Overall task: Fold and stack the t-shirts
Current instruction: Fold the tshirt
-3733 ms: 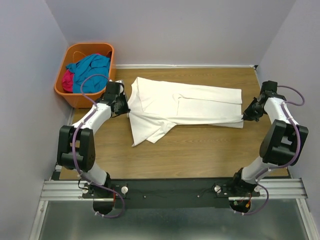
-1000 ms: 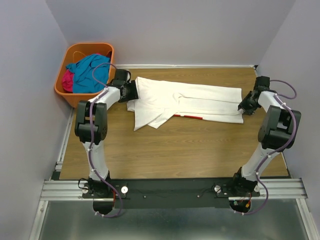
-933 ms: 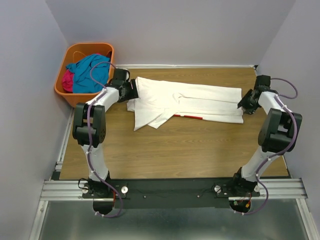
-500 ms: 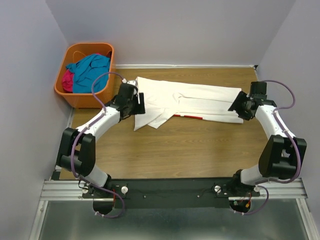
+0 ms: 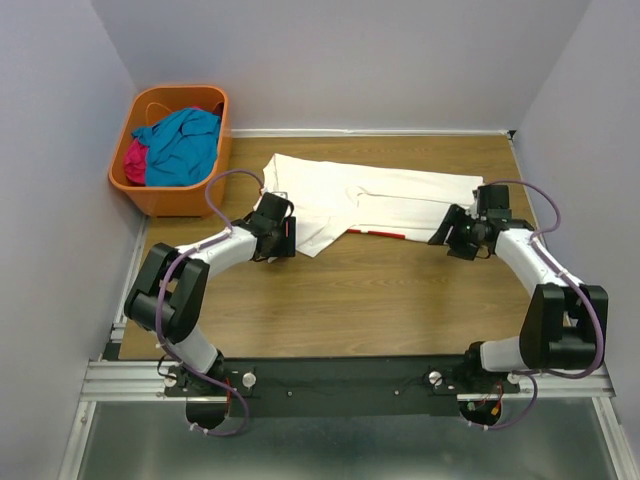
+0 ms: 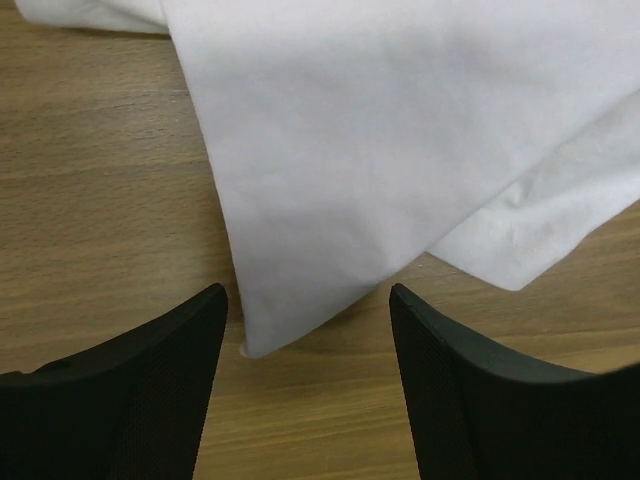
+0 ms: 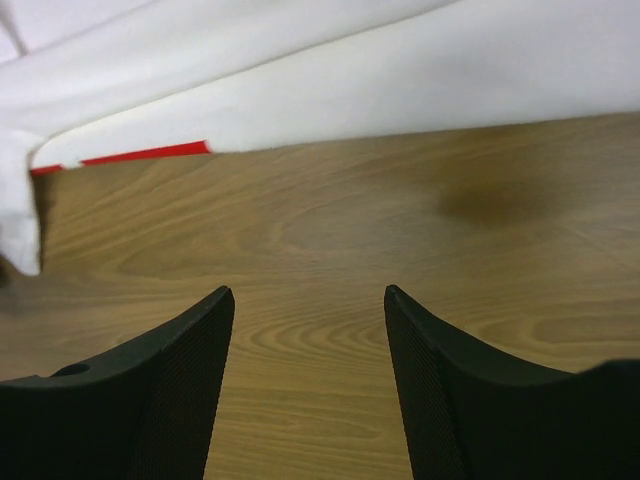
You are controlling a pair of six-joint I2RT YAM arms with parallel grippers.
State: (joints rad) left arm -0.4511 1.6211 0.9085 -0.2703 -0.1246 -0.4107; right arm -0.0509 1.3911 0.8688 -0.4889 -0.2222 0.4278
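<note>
We can read no text, label, brand, number or sign in any of the views. The white t-shirt [image 5: 380, 190] lies with plain cloth facing up. Just ahead of the right hand [image 7: 307, 292], only a thin red strip [image 7: 150, 154] of print shows along its edge — too narrow to give us any letters.
</note>
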